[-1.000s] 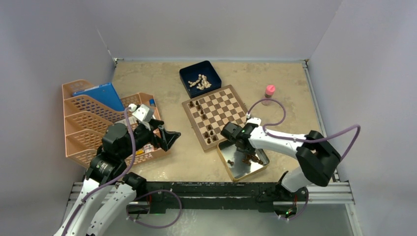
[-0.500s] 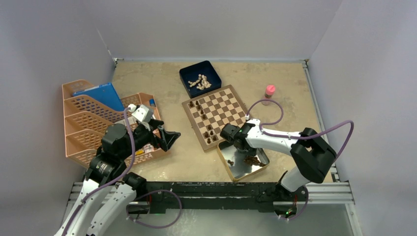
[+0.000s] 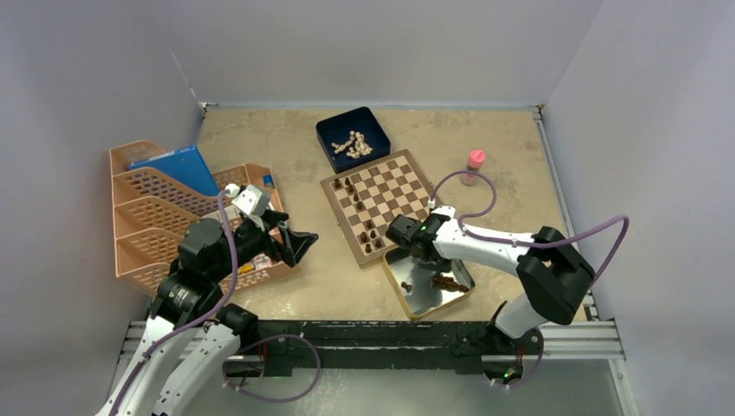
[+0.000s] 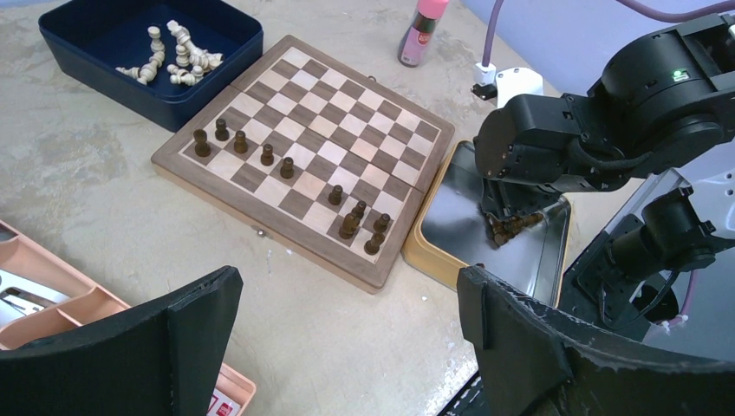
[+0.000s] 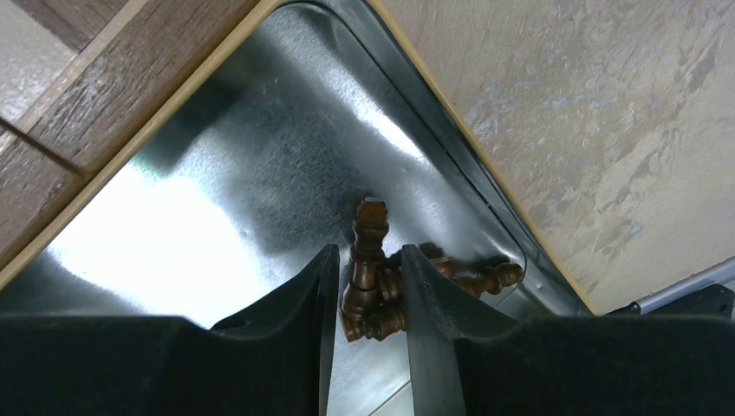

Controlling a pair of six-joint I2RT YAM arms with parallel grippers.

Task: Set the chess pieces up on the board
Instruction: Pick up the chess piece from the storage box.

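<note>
Label (image 4: 221,403) in orange tray (image 4: 52,299) too small to read. R gripper (image 5: 367,253) part-closed, not yet gripping, low over a dark chess piece (image 5: 371,221) in silver tin (image 5: 217,208), more dark pcs (image 5: 472,277) heaped inside. L gripper (image 4: 347,277) wide open, empty. Rest stand on board (image 4: 347,113). Blue box (image 4: 95,82): cream pcs (image 4: 182,56).

Soft, even white light from above fills the overhead view; the pale walls (image 3: 390,43) are evenly bright and shadows stay faint and short. The shiny silver square tin (image 5: 199,217) carries the only strong glare, a white bloom on its floor left of the heap of dark brown wooden chessmen (image 5: 381,290). Nearer the lens than the tin, the black fingers (image 5: 277,355) of the right gripper (image 5: 370,264) are blurred, as are those of the left gripper (image 4: 348,282)
</note>
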